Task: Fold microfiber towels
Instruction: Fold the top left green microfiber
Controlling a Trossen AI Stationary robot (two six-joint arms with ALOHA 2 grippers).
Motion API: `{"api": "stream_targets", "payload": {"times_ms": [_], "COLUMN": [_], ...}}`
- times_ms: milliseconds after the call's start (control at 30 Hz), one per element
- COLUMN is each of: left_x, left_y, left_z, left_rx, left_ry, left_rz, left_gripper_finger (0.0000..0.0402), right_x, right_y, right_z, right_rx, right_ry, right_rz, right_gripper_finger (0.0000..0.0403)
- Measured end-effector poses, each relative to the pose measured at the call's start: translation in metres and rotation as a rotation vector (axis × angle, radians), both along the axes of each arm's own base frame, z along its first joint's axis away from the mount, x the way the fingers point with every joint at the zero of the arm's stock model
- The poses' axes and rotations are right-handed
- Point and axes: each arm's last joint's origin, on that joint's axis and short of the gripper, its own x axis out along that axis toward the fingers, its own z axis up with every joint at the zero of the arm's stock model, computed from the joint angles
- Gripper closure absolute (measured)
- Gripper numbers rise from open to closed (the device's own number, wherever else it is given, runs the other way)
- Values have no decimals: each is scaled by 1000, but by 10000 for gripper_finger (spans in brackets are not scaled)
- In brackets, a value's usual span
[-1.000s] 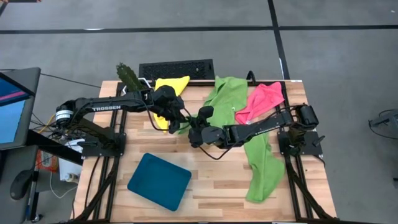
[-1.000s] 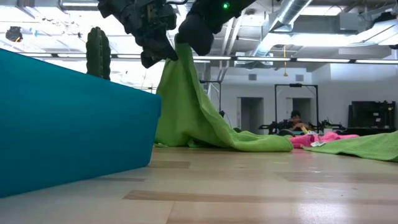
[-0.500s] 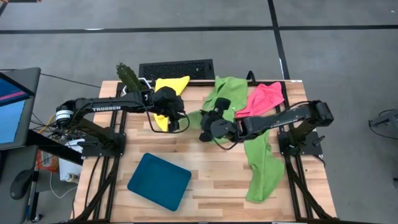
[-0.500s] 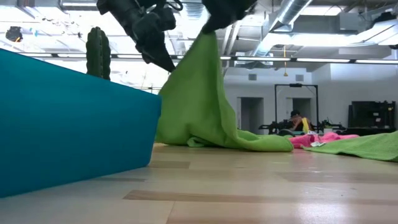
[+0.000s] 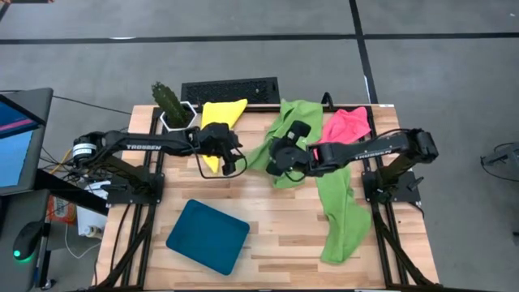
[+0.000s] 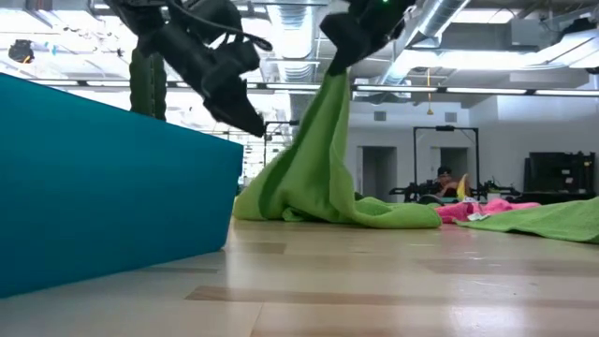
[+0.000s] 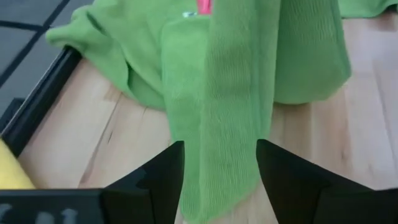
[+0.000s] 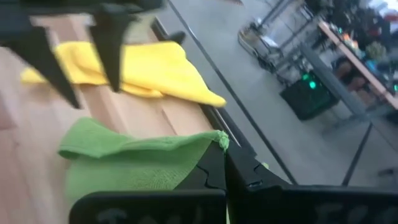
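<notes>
Left tool [image 5: 230,157] released green towel [image 5: 285,130].

From my remote station I note a dark teal rounded-corner flat tray [image 5: 208,236] on the near part of the light wooden slatted table [image 5: 276,235]. A green cactus in a white pot [image 5: 169,104] stands at the far left corner. A black object [image 5: 230,90] lies just beyond the far edge.
</notes>
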Motion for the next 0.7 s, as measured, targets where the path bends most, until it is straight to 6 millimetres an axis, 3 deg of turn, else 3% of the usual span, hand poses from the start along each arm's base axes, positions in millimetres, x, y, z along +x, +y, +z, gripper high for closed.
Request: {"api": "stream_targets", "payload": {"times_ms": [233,700], "left_x": [-2,26], "left_y": [-18,-59], "left_z": [-15,-64], "left_rx": [123,236], "left_ry": [50,137], "left_rz": [123,174], "left_gripper_finger": [206,207], "right_x": [1,2], "right_y": [-18,-33], "right_z": [-1,-1], "right_rx": [55,94], "right_ry": [-3,-18], "right_rz": [-16,-12], "right_gripper_finger": [392,393]}}
